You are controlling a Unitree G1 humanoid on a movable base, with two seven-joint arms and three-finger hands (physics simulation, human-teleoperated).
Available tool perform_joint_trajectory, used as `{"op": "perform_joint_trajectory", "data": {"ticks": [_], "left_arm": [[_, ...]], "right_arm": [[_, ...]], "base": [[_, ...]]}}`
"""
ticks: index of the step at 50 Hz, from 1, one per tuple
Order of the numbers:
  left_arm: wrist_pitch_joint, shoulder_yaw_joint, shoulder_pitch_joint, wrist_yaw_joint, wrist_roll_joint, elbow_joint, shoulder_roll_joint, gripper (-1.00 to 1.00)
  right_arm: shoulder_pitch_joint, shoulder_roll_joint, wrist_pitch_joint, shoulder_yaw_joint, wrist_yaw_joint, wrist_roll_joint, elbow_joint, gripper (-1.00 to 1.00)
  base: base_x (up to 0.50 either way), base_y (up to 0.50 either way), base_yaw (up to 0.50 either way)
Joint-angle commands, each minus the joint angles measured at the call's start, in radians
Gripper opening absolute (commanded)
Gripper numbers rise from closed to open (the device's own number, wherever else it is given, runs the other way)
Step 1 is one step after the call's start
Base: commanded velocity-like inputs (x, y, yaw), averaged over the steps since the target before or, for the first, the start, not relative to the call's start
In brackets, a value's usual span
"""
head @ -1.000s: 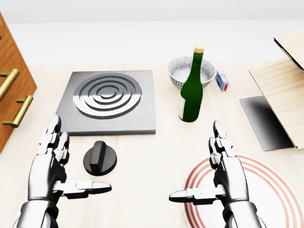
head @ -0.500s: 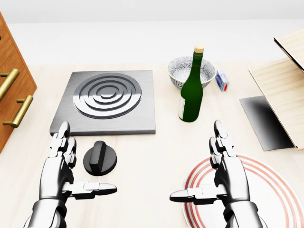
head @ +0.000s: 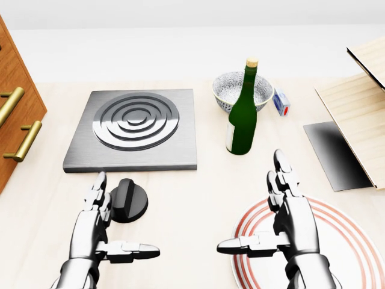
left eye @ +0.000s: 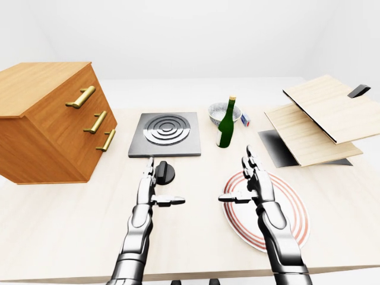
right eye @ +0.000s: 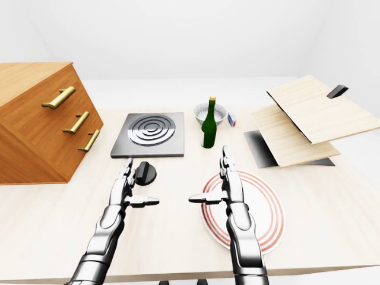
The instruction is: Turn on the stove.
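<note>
The stove (head: 135, 128) is a grey square plate with ringed burner, upper left in the head view. Its black round knob (head: 128, 199) lies on the table just below it. My left hand (head: 108, 226) is open, fingers stretched up and thumb out to the right, its fingertips (head: 98, 181) just left of the knob and close to its edge. My right hand (head: 274, 214) is open too, thumb pointing left, held above the left rim of a red-ringed plate (head: 343, 241).
A green bottle (head: 242, 114) stands right of the stove, with a patterned bowl (head: 240, 89) and a small blue and white can (head: 281, 101) behind it. A wooden drawer chest (left eye: 50, 122) stands at the left. Wooden boards (left eye: 320, 116) over a dark sheet (head: 334, 153) lie at the right.
My left hand has moved right, toward the knob, and now stands beside it. My right hand has barely moved.
</note>
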Motion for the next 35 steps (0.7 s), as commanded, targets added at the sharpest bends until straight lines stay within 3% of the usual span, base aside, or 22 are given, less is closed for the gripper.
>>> {"op": "perform_joint_trajectory", "data": {"ticks": [1, 16, 35], "left_arm": [[0.0, -0.028, 0.014, 0.01, 0.023, 0.043, -0.019, 1.0], [0.0, -0.07, 0.073, 0.012, 0.049, 0.076, -0.047, 1.0], [0.0, -0.122, 0.057, 0.004, 0.069, 0.059, -0.083, 1.0]], "right_arm": [[0.0, -0.003, 0.0, -0.007, 0.003, 0.01, -0.022, 1.0], [-0.006, -0.006, 0.0, -0.018, 0.006, 0.021, -0.031, 1.0], [-0.016, -0.01, 0.0, -0.031, 0.005, 0.035, -0.041, 1.0]], "base": [[0.0, 0.0, 0.0], [0.0, 0.0, 0.0], [0.0, 0.0, 0.0]]}}
